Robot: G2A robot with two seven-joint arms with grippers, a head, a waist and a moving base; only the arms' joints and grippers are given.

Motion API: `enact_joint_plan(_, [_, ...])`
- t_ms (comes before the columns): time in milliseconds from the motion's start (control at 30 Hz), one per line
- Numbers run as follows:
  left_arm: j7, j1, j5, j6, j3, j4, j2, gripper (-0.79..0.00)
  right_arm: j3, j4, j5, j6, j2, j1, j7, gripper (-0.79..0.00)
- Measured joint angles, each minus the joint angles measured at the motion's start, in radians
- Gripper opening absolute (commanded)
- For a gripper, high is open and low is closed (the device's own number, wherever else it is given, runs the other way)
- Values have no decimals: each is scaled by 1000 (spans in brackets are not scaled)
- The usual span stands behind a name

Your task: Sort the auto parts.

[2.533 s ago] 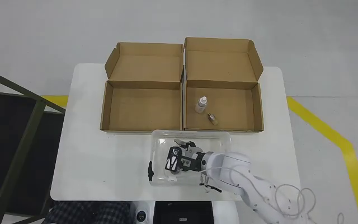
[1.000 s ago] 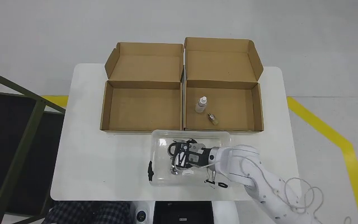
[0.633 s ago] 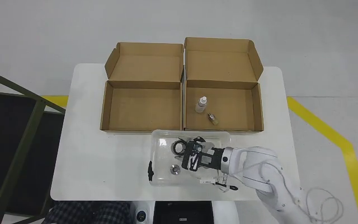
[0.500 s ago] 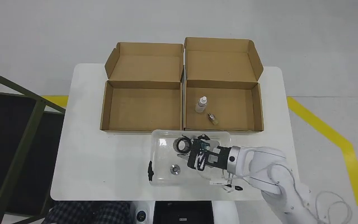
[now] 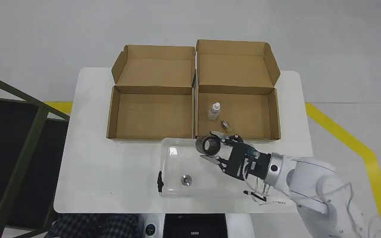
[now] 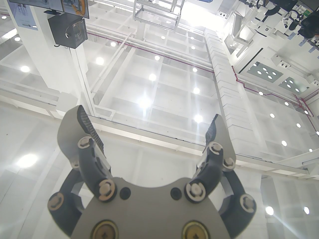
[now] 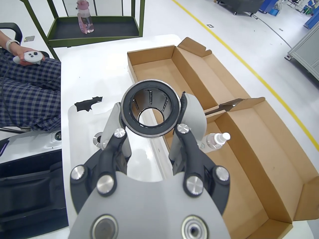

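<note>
Your left gripper (image 6: 148, 115) points up at the ceiling with its two toothed fingers spread wide and nothing between them.

On the white table (image 5: 89, 178), the left cardboard box (image 5: 152, 116) stands open along the far edge, left of centre, its lid folded back. Nothing lies on its floor.

The clear tray (image 5: 164, 166) sits at the middle of the table's near edge. A black scrap (image 5: 159, 181) lies against its left wall. A small metal part (image 5: 186, 179) lies on the tray's floor, left of centre.

Your right gripper (image 5: 217, 149) comes in from the table's near right corner. It pinches a ring (image 5: 208, 143), short, hollow and black with a metal band, one finger pressed on each side of it. In the right wrist view you look straight through the bore of the ring (image 7: 152, 132). It hangs over the tray's far rim, right of centre and just short of the right box's near wall.

The right cardboard box (image 5: 256, 116) stands touching the left one along the far edge, also open. A small white spray bottle (image 5: 214, 110) lies in its left part, with a small part (image 5: 225, 125) just beside it toward the near wall.
</note>
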Motion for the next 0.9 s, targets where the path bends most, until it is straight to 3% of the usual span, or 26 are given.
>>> enact_joint_plan(600, [0, 0, 0, 0, 0, 0, 0, 0, 42, 10, 74, 3, 10, -2, -27, -785])
enact_joint_plan(900, [0, 0, 0, 0, 0, 0, 0, 0, -39, 63, 46, 27, 4, 56, -17, -785])
